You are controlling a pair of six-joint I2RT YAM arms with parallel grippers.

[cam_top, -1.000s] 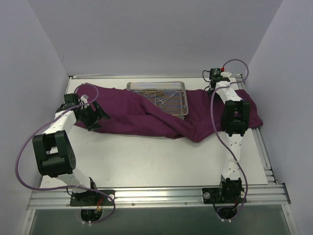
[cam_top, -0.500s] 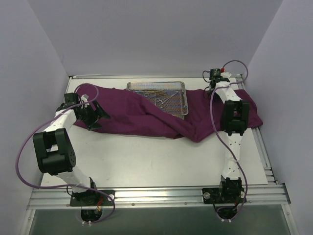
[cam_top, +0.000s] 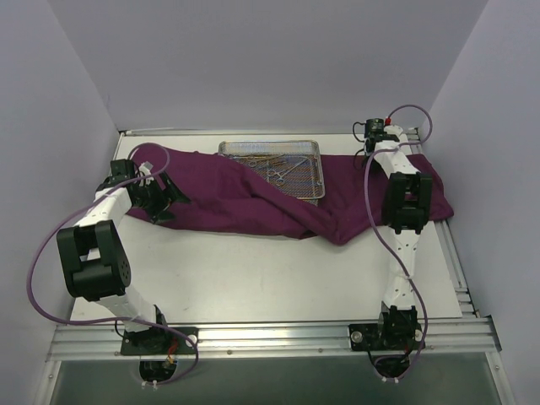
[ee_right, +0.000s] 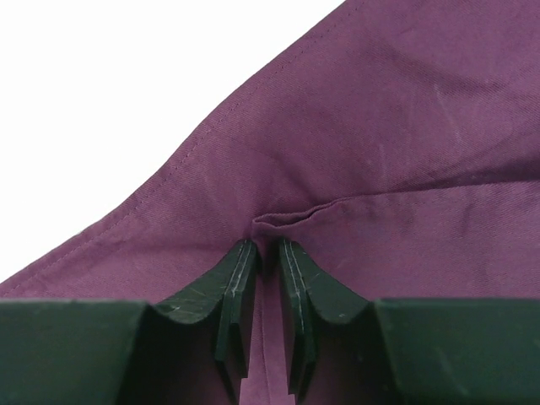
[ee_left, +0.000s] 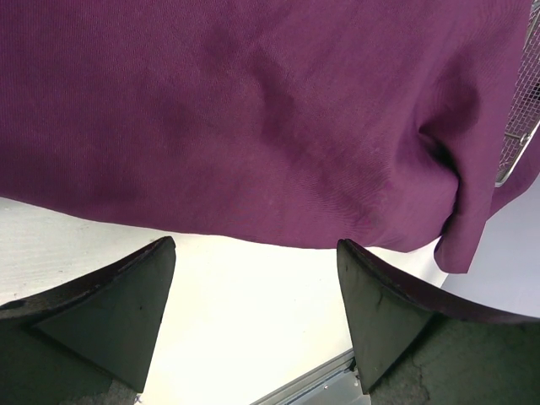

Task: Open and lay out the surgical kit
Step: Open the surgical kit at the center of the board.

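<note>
Nearest the arm bases is the white table [cam_top: 253, 278]. Past that the cloth [cam_top: 228, 190] lies in a rumpled band, its length running left to right and sagging to a point at the near right. The left claw [ee_left: 253, 325] sits at the band's left end, spread wide with nothing in it. Seen from its wrist, the cloth's hem lies just beyond the fingertips, not touching them.

Farther back, the tray [cam_top: 270, 144] sits on the cloth at mid-table, with a fold draped over its near left corner. The instruments [cam_top: 283, 171] lie inside in a loose heap, and I can't count them.

Farthest off, at the far right corner, the right claw [ee_right: 267, 287] is closed, pinching a small ridge of cloth close to the hem. To my eye a pull rightward, along the band's length, would spread that end. The left claw is the nearer one for the fold on the tray.
</note>
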